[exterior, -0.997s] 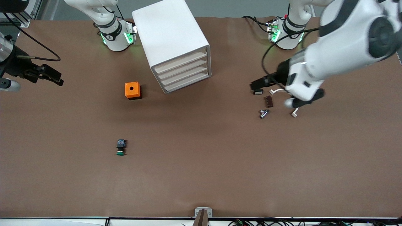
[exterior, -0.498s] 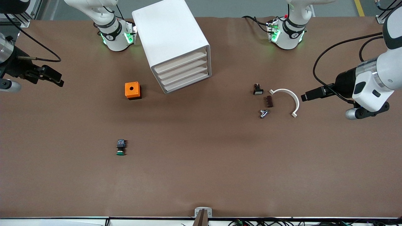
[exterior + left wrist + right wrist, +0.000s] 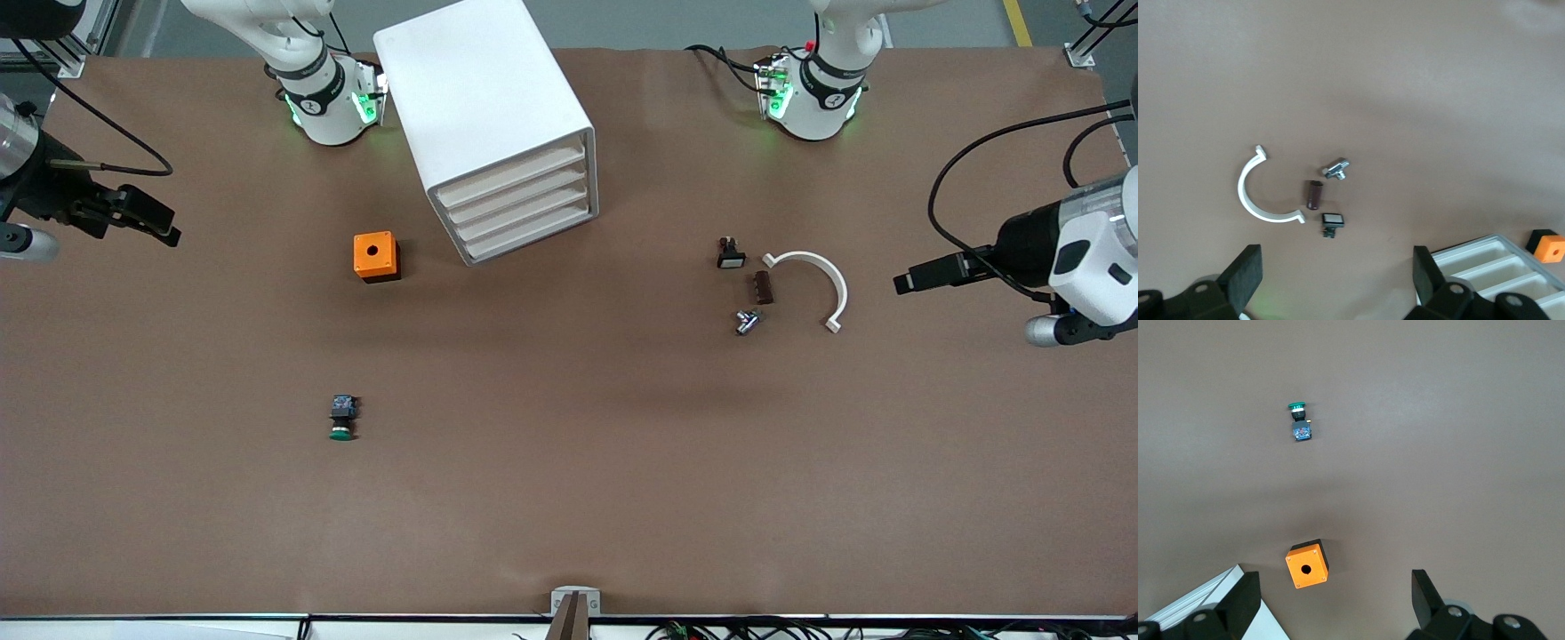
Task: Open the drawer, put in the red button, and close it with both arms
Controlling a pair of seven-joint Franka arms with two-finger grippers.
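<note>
The red button does not show in any view. The white drawer cabinet (image 3: 498, 124) stands near the arms' bases, and all of its drawers (image 3: 520, 206) are shut. My left gripper (image 3: 907, 281) hangs open and empty over the table at the left arm's end, apart from the small parts; in the left wrist view the left gripper (image 3: 1335, 267) holds nothing. My right gripper (image 3: 160, 222) waits open over the right arm's end of the table. The right gripper (image 3: 1335, 593) is empty too, above the orange box (image 3: 1307, 564).
An orange box with a round hole (image 3: 376, 256) sits beside the cabinet. A green-capped button (image 3: 342, 418) lies nearer the front camera. Toward the left arm's end lie a white curved piece (image 3: 822, 276), a small black switch (image 3: 731, 254), a brown block (image 3: 762, 287) and a metal part (image 3: 747, 321).
The left arm swung away from above the small parts toward its own end of the table, uncovering the white curved piece. The right arm has stayed still.
</note>
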